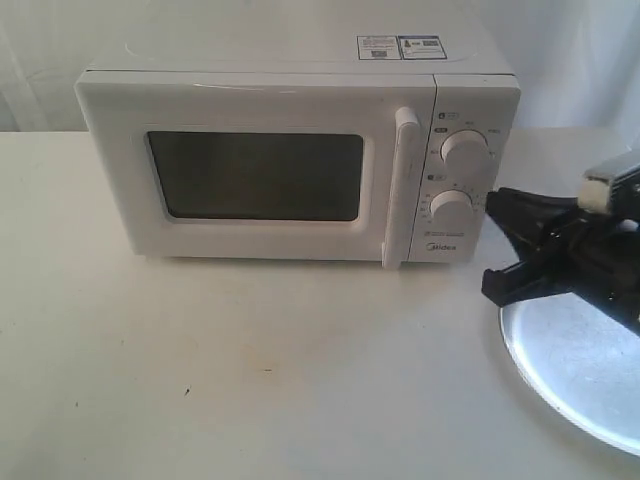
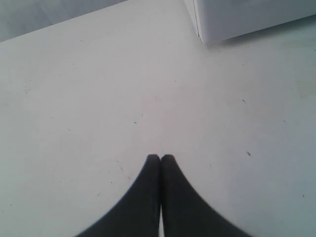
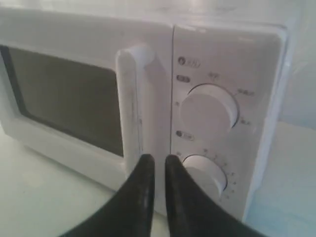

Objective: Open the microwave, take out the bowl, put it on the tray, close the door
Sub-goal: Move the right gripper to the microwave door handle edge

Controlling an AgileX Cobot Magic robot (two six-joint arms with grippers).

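The white microwave (image 1: 460,110) stands at the back of the table with its door (image 1: 120,180) shut, so the bowl is hidden. The tall door handle (image 1: 402,190) runs beside the two dials (image 1: 463,150). The silver tray (image 1: 570,370) lies at the front right. My right gripper (image 1: 492,240) hovers over the tray's far edge, just right of the dials. In the right wrist view it (image 3: 159,159) points at the gap between the handle (image 3: 131,98) and the lower dial (image 3: 205,173), narrowly open and empty. My left gripper (image 2: 160,157) is shut and empty above bare table.
The white table (image 1: 200,370) stretches in front of the microwave. A lower corner of the microwave (image 2: 247,17) shows in the left wrist view. A white curtain hangs behind. The left arm is out of the exterior view.
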